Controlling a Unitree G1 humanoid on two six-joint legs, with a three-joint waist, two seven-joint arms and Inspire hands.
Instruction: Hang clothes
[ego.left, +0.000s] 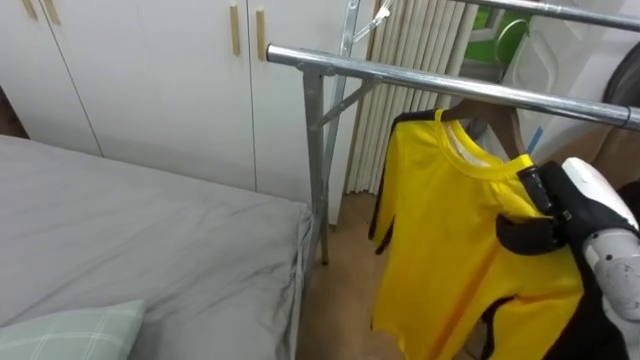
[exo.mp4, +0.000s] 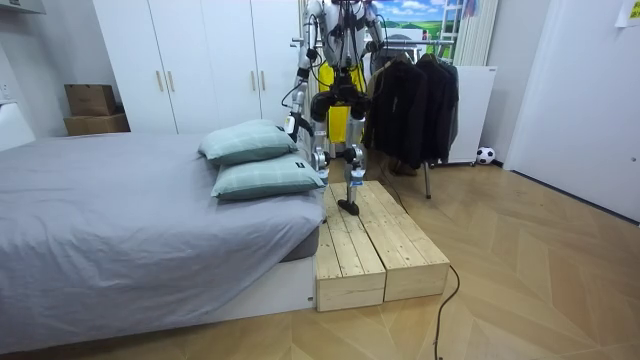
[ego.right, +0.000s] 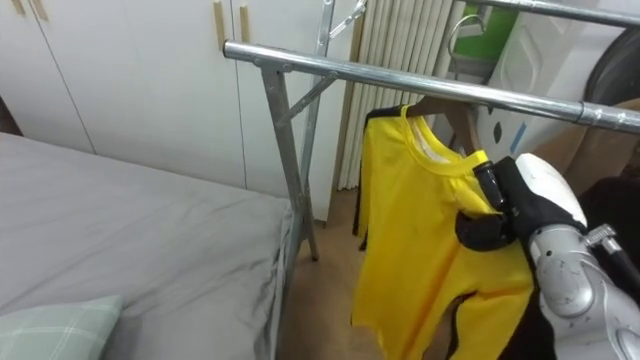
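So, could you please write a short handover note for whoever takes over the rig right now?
Right hand: against the yellow shirt at its shoulder; grip unclear.
Left hand: low by the robot's side, idle.
Shirt: on a hanger just under the metal rail, not hooked on yet.
Left to do: get the hook onto the rail, then withdraw the right hand.

I count one yellow shirt (ego.left: 450, 240), one clothes rack (ego.left: 400, 75), one bed (exo.mp4: 120, 210), two pillows (exo.mp4: 250, 142), two cardboard boxes (exo.mp4: 90, 99) and one ball (exo.mp4: 485, 155).
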